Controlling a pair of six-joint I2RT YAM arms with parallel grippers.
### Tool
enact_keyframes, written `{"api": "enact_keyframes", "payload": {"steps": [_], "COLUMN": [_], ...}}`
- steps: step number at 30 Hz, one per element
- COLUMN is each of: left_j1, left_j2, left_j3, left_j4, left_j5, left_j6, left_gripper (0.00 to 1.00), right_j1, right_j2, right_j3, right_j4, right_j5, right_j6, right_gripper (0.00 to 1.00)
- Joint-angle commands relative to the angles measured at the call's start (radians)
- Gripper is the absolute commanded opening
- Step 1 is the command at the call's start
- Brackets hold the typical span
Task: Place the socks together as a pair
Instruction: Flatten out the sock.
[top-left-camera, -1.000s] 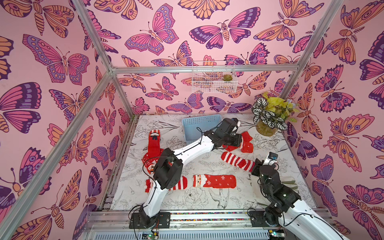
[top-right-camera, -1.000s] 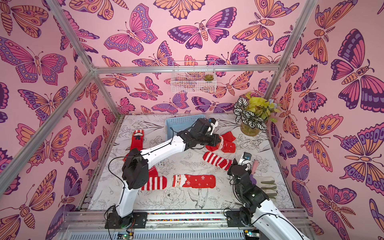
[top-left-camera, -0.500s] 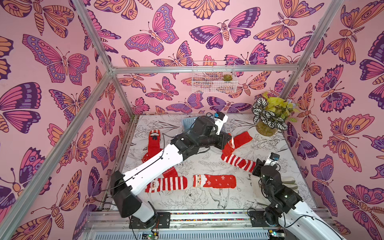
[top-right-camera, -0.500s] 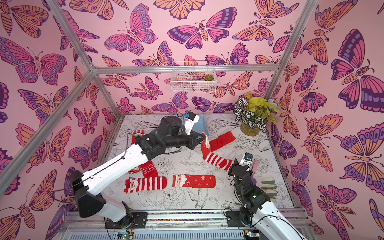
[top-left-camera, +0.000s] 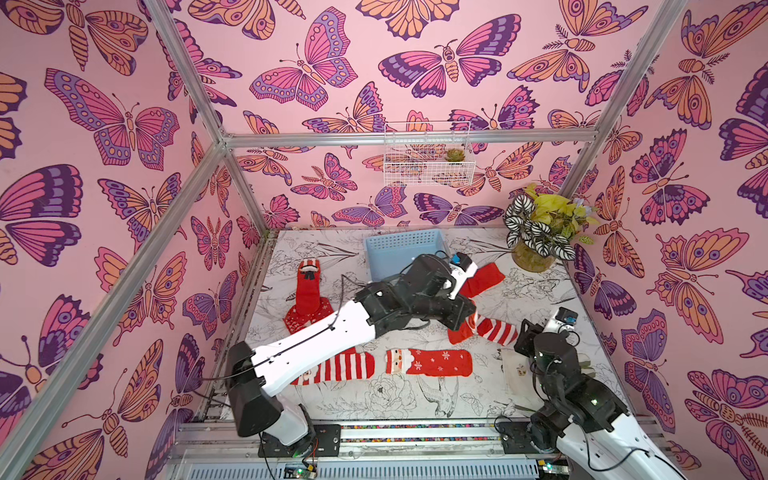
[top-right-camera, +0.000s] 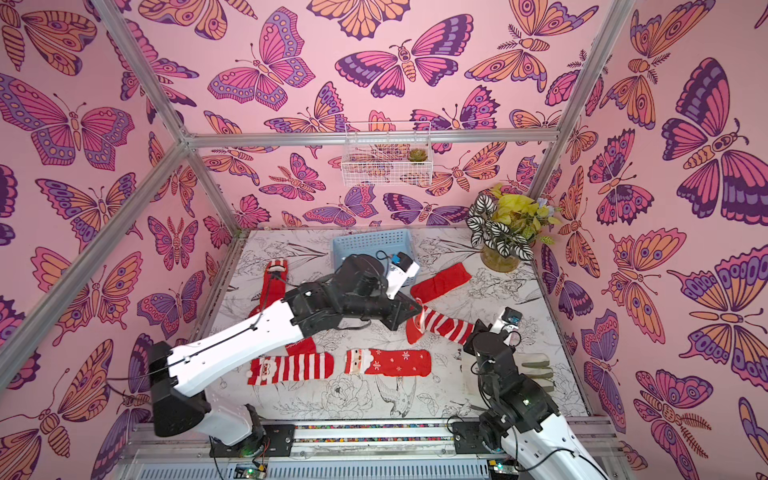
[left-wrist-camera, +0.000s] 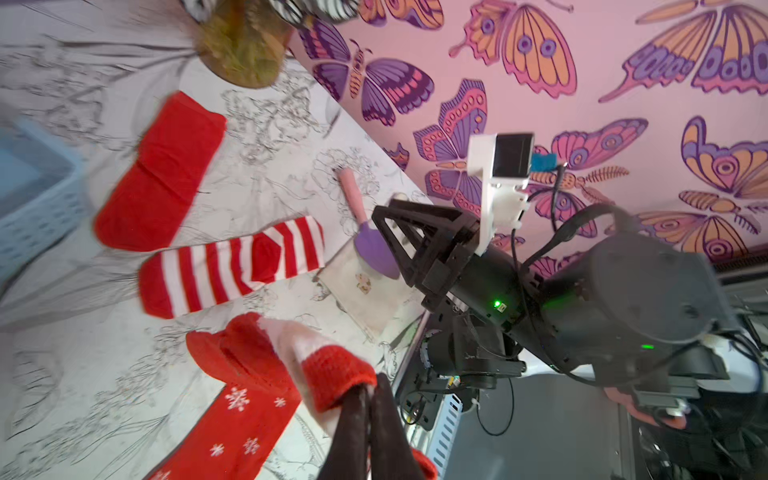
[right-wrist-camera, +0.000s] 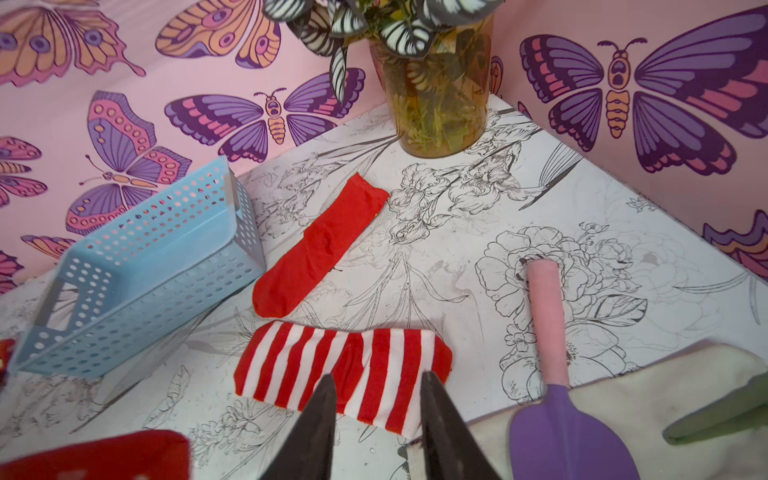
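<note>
Bare table (top-left-camera: 374, 401) beside snowflake sock (top-left-camera: 436, 363)

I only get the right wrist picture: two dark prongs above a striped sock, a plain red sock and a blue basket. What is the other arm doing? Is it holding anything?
Observer: Yes. The left gripper is shut on the cuff of a red sock with a white band, close to your striped sock.
Operator: Does the striped one have a match anywhere?
Observer: It does. A second striped sock, with a Santa cuff, lies further forward, toward the left.
Operator: Anything else I'm missing?
Observer: Two more red socks lie overlapped over on the left side.
</note>
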Motion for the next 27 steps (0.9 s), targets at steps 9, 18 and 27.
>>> {"api": "enact_keyframes", "payload": {"steps": [9, 18, 27], "left_j1": [0.026, 0.146, 0.149], "left_j2": [-0.162, -0.148, -0.152], "left_j3": [-0.389, -0.670, -0.683], "left_j4": [0.132, 0.160, 0.143], "left_j5": [-0.069, 0.007, -0.079], "left_j6": [-0.083, -0.123, -0.079], "left_gripper": [0.00, 0.00, 0.00], "right_j1": [-0.007, -0.007, -0.008], "right_j2": [-0.098, 0.172, 0.510], "right_j3": [0.036, -0.060, -0.086], "right_j4": [-0.178, -0.021, 0.143], "right_j5": [-0.006, -0.246, -0.406], "right_j6": [0.083, 0.149, 0.166], "right_gripper": [0.38, 0.41, 0.43]}}
